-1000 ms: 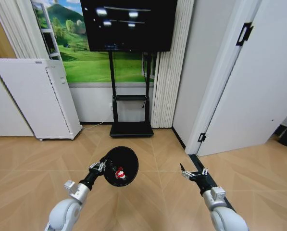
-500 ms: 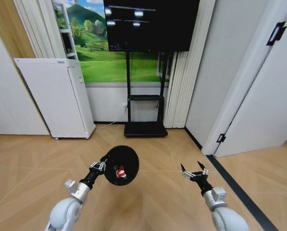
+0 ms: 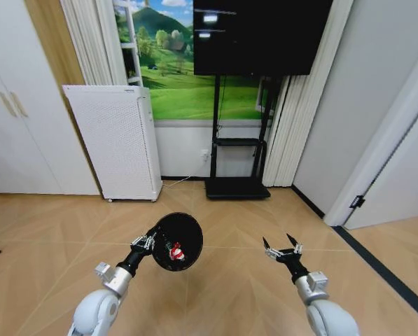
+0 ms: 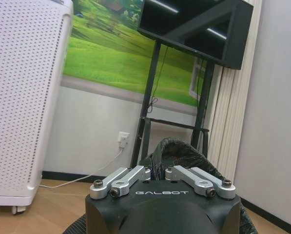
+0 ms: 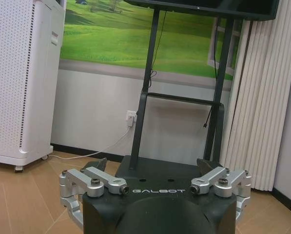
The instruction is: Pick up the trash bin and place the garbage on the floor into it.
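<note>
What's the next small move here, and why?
Probably keep turning the base to scan for more litter. The left gripper is shut on the trash bin, held off the floor with a red-white piece already inside. The right gripper hangs open and empty, and no litter shows on the parquet ahead by the white appliance or TV stand.
</note>
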Controlling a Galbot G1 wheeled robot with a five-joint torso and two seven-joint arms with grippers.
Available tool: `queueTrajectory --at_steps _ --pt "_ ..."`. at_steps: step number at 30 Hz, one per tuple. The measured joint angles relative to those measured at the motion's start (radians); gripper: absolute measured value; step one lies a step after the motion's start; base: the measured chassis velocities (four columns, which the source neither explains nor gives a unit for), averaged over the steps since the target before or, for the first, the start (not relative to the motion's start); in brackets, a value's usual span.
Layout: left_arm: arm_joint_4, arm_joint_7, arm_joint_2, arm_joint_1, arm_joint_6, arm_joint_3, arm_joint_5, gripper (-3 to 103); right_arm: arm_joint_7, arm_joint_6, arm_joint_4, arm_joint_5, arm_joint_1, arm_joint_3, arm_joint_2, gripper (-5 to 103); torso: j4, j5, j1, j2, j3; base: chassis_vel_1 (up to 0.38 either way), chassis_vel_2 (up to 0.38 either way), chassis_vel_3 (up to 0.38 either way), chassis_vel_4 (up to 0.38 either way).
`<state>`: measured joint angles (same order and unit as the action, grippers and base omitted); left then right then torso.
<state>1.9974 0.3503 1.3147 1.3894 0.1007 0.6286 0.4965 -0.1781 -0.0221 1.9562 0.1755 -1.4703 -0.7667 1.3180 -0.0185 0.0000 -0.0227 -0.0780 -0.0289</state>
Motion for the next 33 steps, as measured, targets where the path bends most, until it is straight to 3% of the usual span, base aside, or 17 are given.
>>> queueTrajectory --at_steps 33 --pt "0.02 0.006 -0.003 0.025 0.0 0.002 -0.005 7 -0.015 0.048 0.009 -0.038 -0.034 -0.034 0.01 100 -0.0001 0.0 0.0 0.0 0.0 0.011 0.005 -0.009 -0.007"
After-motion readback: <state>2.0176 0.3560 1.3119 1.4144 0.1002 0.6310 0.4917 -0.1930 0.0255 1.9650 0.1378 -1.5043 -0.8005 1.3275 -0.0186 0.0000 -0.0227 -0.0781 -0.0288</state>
